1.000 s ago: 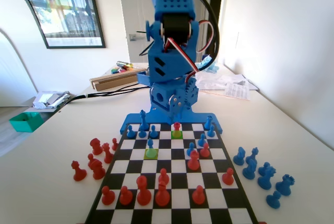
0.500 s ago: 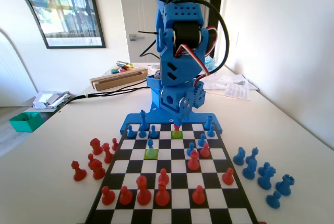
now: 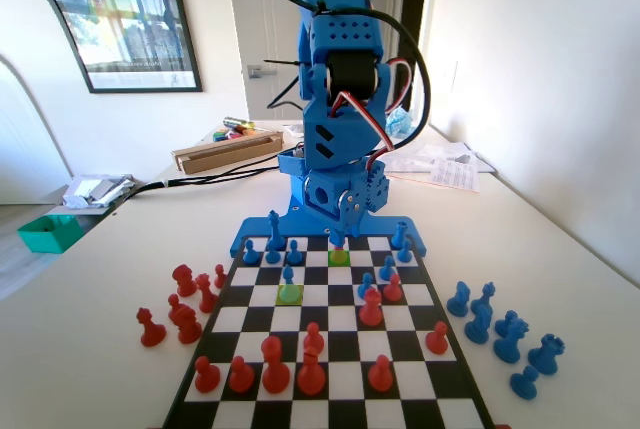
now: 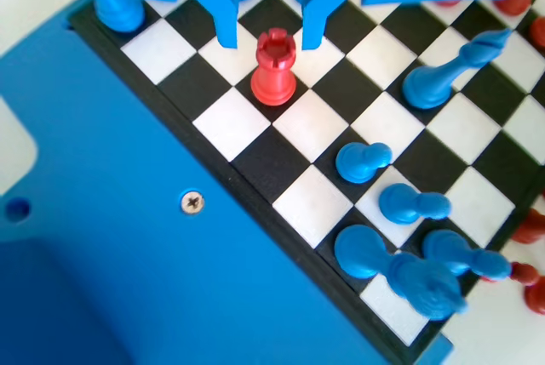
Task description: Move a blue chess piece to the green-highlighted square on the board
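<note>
Gripper point(image 4: 266, 33) low over a red rook point(image 4: 274, 67)
Fingers spread, flanking the rook without touching; blue pawn point(image 3: 288, 275) beside the green square point(image 3: 289, 293).

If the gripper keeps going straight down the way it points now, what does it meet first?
Probably the red rook: in the wrist view it stands upright right under the gripper, centred in the gap between the open jaws, so they would likely straddle it. Exact height is unclear.
</note>
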{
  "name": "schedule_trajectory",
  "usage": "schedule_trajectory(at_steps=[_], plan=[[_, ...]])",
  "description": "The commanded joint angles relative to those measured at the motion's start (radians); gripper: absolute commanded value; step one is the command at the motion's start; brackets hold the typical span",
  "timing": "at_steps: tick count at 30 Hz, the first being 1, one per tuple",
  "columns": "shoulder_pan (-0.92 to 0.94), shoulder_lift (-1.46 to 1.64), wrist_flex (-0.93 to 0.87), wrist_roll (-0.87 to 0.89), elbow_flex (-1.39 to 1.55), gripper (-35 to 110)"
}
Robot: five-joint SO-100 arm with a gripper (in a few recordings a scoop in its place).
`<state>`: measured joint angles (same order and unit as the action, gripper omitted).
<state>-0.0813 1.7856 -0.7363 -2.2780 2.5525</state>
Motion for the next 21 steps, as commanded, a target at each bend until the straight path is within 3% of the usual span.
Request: schedule_trajectory(at_steps=[1,21], plan=[[0.006,0.049,-0.005,-0.023,0.000,13],[0.011,0.009,0.175,-0.041,0.109,13]])
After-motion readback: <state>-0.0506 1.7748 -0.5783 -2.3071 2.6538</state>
